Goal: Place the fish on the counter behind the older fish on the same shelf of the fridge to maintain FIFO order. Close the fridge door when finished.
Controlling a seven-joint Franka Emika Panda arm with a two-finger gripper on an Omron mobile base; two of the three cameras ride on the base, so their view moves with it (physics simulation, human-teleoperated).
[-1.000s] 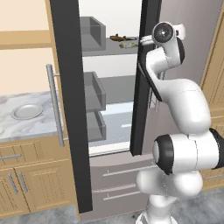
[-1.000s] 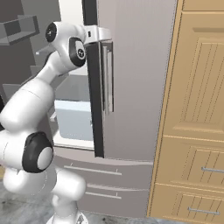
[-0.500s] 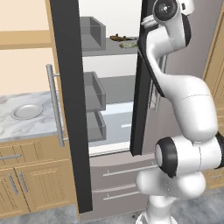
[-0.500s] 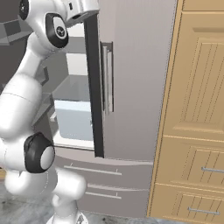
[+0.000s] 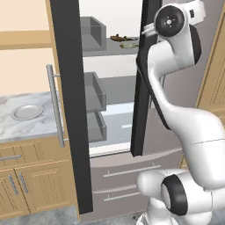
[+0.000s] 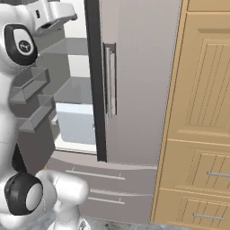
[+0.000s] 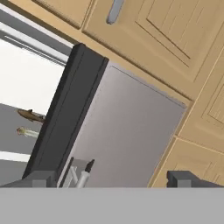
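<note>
Left base view, from the left: a white-grey veined marble counter (image 5: pixel 17 127) tops light wooden cabinets (image 5: pixel 26 184), and a round grey plate (image 5: pixel 27 111) lies on it. Next comes the tall grey French-door fridge (image 5: pixel 121 176), its left door (image 5: pixel 70 110) swung wide open, black edge toward the camera, with a vertical bar handle (image 5: pixel 55 105) on its outer face and small grey box-like door bins (image 5: pixel 94 90) on its inner face. Inside, on the wide flat grey upper shelf (image 5: pixel 110 49), the small slender dark brown fish (image 5: pixel 119 38) lies farther in, and the small pale olive-grey older fish (image 5: pixel 128 44) lies just in front of it, close together; whether they touch cannot be told. To the right stands the closed right door (image 5: pixel 143 79), its black edge showing, and the white arm rises past it with its wrist high at the top of that door. Two grey drawers (image 5: pixel 118 176) run along the fridge bottom. Right base view shows the right door's grey face with its bar handle (image 6: pixel 110 78) and tall wooden cabinets (image 6: pixel 202 112) beside it. Hand view looks along the top of the right door, both fish showing at the left on the shelf, and the gripper (image 7: pixel 107 179) has its two dark tips set far apart with nothing between them, so the pincer stands open and empty.
</note>
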